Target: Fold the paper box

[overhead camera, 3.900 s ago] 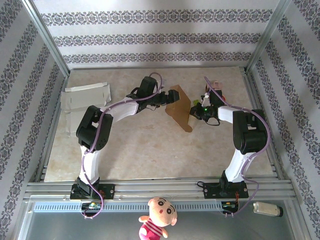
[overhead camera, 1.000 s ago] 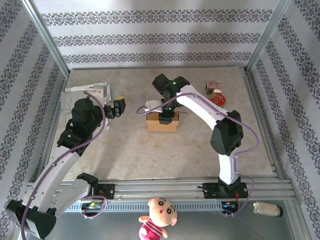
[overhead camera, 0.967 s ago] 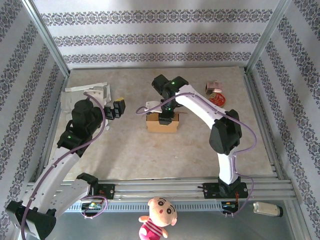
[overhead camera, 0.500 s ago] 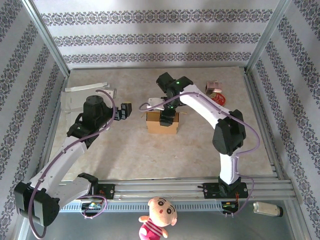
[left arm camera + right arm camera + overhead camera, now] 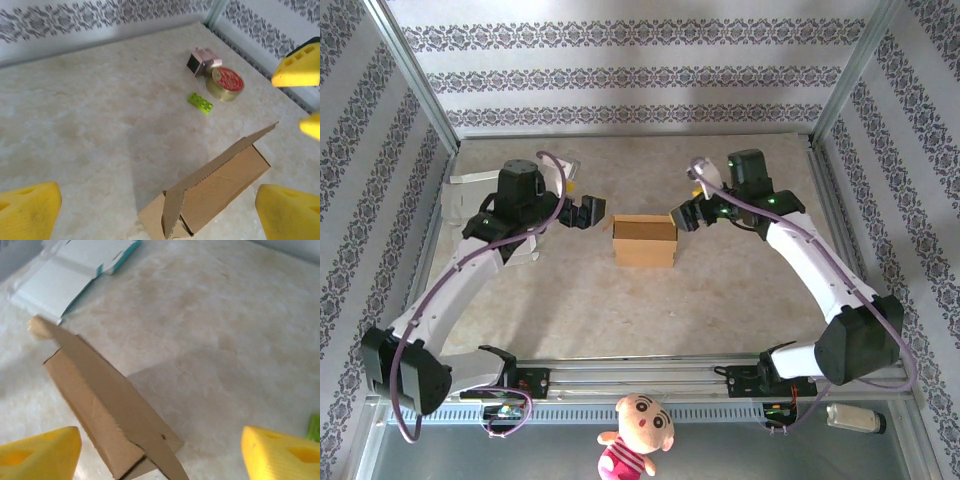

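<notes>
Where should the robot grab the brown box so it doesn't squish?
Probably take the cardboard box across its two long flat sides, coming down from above. Those walls look straight and parallel, so the fingers can squeeze evenly. The end flap sticks out loose and would just bend.

Matt, corrugated brown cardboard box (image 5: 644, 243) with rough-cut edges; the table (image 5: 720, 300) is smooth, faintly glossy, marble-patterned.

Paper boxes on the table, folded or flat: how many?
2. A brown cardboard box stands mid-table; a flat white box with teal edging lies at the far left, partly behind the left arm. More could be hidden beneath the arms.
</notes>
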